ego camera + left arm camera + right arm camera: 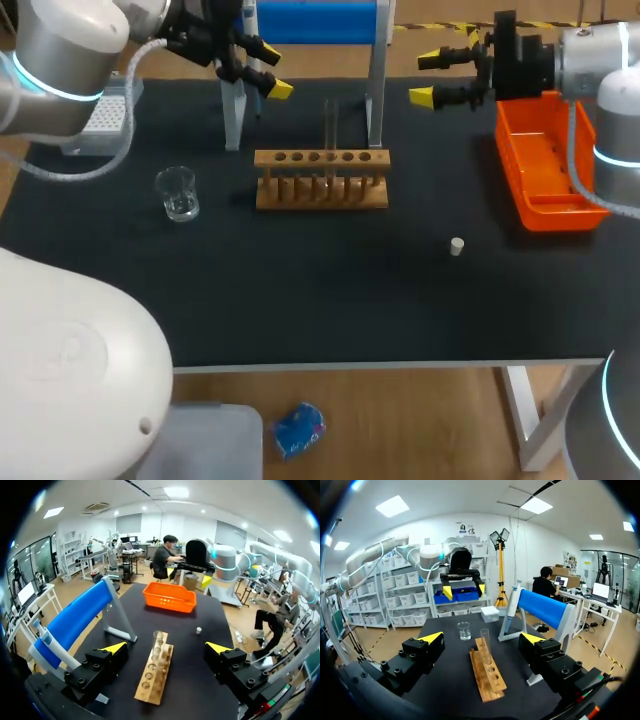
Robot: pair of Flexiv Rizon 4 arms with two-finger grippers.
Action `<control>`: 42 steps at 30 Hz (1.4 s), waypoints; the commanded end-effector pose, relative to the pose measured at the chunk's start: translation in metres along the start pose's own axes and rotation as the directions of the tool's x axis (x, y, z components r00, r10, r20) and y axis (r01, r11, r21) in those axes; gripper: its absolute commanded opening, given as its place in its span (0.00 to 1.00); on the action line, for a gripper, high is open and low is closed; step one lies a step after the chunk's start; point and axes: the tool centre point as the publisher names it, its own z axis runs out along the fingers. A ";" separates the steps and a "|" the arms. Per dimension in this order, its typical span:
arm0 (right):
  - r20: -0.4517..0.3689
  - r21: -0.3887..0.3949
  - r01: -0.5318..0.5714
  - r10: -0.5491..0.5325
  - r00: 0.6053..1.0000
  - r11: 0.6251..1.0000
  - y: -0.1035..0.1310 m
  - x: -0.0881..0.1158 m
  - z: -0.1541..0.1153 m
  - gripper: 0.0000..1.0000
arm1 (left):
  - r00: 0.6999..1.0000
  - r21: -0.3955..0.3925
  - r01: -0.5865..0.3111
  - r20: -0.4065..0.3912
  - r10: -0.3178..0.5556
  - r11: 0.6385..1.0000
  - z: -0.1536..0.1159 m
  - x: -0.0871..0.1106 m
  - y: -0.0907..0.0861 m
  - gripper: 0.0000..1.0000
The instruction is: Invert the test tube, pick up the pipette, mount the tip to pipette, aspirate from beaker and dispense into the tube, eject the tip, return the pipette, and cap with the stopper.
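Above the black counter [350,300], our left pincer [272,68] and right pincer [427,78] hang wide, empty; the clear glass test tube [330,125] and small pale stopper [456,246] sit apart, pipetting seemingly undone.

Two rounded silver-white limbs, left arm [55,75] and right arm [612,95], thin cyan light rings [45,88] at the joints, grey ribbed cables [128,125] alongside, black blocky left end effector [272,68] and right end effector [426,77], yellow wedge fingertips [280,90], round bolt heads [80,681].

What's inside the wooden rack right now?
One clear test tube stands upright in the wooden rack; the other holes look empty. The tube's lower end is covered by the rack's top board.
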 end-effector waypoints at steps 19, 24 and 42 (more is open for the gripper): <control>0.095 0.007 -0.069 0.068 0.993 0.998 -0.054 0.026 -0.044 1.00 | 0.989 0.000 0.000 0.145 0.000 1.000 0.033 0.003 0.004 1.00; 0.109 0.003 -0.089 0.088 0.990 0.996 -0.064 0.032 -0.052 1.00 | 0.993 -0.003 -0.040 0.111 0.040 0.999 0.047 0.002 0.004 1.00; 0.130 -0.003 -0.116 0.115 0.985 0.993 -0.096 0.061 -0.069 1.00 | 0.992 -0.042 -0.085 0.086 0.088 0.995 0.078 -0.002 0.011 1.00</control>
